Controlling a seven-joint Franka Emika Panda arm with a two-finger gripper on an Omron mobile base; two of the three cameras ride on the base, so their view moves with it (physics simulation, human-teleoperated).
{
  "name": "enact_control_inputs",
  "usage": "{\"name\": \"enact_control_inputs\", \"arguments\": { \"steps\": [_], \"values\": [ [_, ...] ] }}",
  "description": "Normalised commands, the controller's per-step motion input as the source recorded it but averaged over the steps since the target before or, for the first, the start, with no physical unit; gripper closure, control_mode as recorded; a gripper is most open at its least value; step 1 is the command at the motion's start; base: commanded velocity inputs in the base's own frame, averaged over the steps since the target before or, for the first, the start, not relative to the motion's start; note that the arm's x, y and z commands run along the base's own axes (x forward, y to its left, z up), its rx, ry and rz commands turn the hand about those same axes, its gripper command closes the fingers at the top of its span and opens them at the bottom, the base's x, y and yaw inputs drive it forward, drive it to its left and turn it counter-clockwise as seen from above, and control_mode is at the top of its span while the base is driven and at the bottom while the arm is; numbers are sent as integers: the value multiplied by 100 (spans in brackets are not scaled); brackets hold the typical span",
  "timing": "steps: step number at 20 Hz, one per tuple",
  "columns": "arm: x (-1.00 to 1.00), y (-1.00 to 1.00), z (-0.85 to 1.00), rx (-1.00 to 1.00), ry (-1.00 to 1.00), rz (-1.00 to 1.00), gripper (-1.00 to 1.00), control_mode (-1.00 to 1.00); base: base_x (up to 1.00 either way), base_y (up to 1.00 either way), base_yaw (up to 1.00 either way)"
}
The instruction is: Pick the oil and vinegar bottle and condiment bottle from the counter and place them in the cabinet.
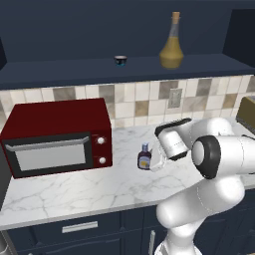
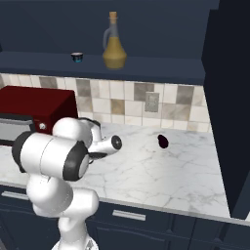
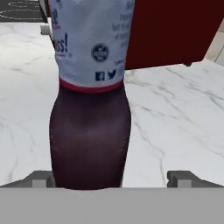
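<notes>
Flask [image 1: 172,50]: upright on cabinet [image 1: 74,69] ledge, near small cup [image 1: 120,60]. Condiment bottle [image 1: 144,157]: upright on counter [image 1: 89,189], right of microwave [image 1: 55,137]. Gripper [image 3: 111,179]: released, fingers astride bottle, jaws not pressing.

Marble counter [image 1: 99,187] bears red microwave [image 1: 55,137] and condiment bottle [image 1: 144,157]

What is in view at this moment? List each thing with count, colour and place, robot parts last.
oil and vinegar bottle: 1, amber, corked, upright on the cabinet ledge
small cup: 1, dark, on the ledge, left of the flask
condiment bottle: 1, dark purple-brown, upright on the counter
microwave: 1, red, on the counter's left
dark object: 1, on the counter; cannot tell what
wall outlet: 1, grey, on the tiles
gripper: 1, fingers open on either side of the condiment bottle
</notes>
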Motion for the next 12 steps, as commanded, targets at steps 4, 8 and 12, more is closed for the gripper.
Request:
{"name": "enact_control_inputs", "arguments": {
  "steps": [4, 8, 12],
  "values": [
    [12, 11, -3, 0, 0, 0, -100, -100, 0, 0, 0],
    [18, 5, -2, 0, 0, 0, 100, -100, 0, 0, 0],
    [1, 0, -8, 0, 0, 0, 100, -100, 0, 0, 0]
  ]
}}
